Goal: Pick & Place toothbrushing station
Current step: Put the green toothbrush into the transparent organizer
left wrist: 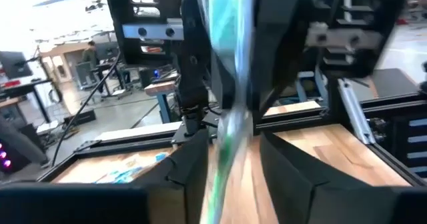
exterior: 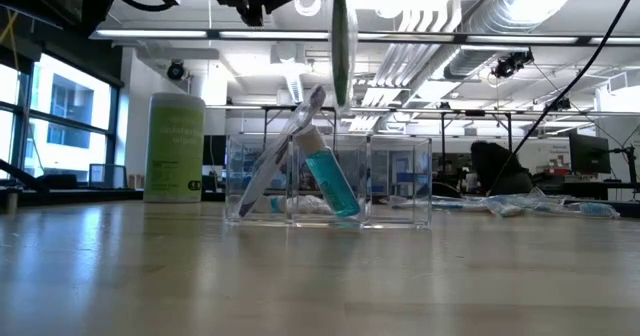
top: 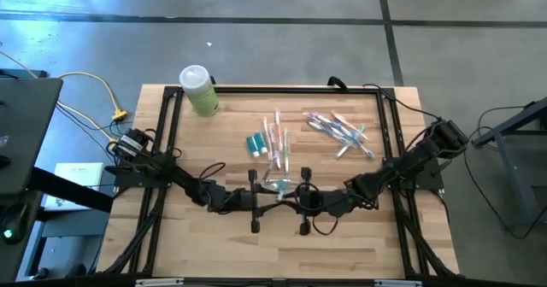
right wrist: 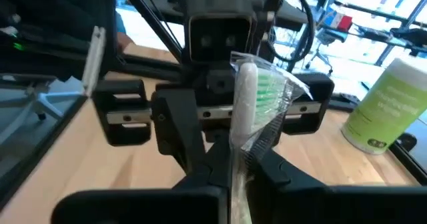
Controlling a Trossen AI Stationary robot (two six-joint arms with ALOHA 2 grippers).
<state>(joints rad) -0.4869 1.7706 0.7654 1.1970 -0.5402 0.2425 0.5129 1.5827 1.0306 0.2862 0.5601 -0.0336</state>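
Note:
A green-bristled toothbrush in a clear wrapper [right wrist: 252, 94] stands upright between my two grippers, which face each other at the table's middle near side. My right gripper [right wrist: 241, 163] is shut on it. My left gripper [left wrist: 233, 151] is open, one finger on either side of the toothbrush [left wrist: 230, 111]. In the low view the toothbrush's lower end [exterior: 341, 46] hangs clear above the table. A clear organizer [top: 279, 155] just beyond holds toothbrushes and a teal tube [exterior: 330, 181]. My right gripper pinches the wrapped toothbrush's handle [right wrist: 239, 147] between its two fingers, below the bristle head. The fingers come level from the table's right and lie across it. The toothbrush stands upright, lifted clear of the table. My left gripper's fingers [left wrist: 193, 161] flank the handle from the left; I cannot tell whether they touch it.
A pile of wrapped toothbrushes [top: 340, 131] lies at the far right. A green canister with a white lid [top: 198, 90] stands at the far left corner. A black frame [top: 167, 142] rims the table. Bare wood lies along the near edge.

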